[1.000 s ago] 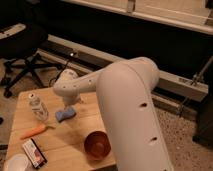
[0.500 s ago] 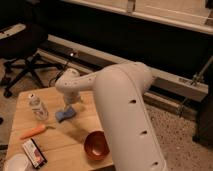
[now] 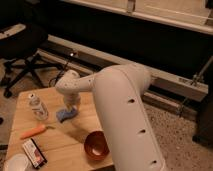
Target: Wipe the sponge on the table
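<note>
Sponge (image 3: 65, 115) lies directly under your hand (image 3: 69, 108), unmoved on the counter (image 3: 64, 140) this past second, no wiping stroke showing; grip cannot be told.

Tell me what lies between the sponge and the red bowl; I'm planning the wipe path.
Bare table only, in the camera view; the gripper is at the sponge.

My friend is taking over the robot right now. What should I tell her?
Gripper: down at the sponge; whether it holds it is hidden.
Sponge: on the table, near the clear bottle, beyond the carrot.
Done: gripper is at the sponge.
Left: confirm the hold, then wipe the sponge across the table, steering away from the red bowl.
</note>
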You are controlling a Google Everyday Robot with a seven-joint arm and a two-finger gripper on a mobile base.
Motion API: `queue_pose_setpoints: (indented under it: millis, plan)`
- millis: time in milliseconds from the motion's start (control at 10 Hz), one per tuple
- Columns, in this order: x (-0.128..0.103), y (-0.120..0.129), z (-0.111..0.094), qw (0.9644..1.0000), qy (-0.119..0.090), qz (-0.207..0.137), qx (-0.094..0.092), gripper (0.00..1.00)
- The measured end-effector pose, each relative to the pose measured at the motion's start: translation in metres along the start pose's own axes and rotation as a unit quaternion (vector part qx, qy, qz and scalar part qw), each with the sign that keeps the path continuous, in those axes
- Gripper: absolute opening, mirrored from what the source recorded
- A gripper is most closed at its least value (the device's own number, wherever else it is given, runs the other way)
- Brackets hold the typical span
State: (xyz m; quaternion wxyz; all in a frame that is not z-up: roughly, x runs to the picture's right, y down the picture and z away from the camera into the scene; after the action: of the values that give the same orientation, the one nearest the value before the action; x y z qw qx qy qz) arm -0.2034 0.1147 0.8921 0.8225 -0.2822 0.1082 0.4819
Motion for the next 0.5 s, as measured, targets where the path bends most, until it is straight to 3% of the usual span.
queue_pose_setpoints:
  millis: [200, 500]
  plan:
    - [0.0022, -0.0003, 0.0016, 1.0000, 0.003, -0.005, 0.002, 0.15]
    - [0.0033, 0.0027, 0.0036, 0.9999, 0.006, -0.009, 0.004, 0.15]
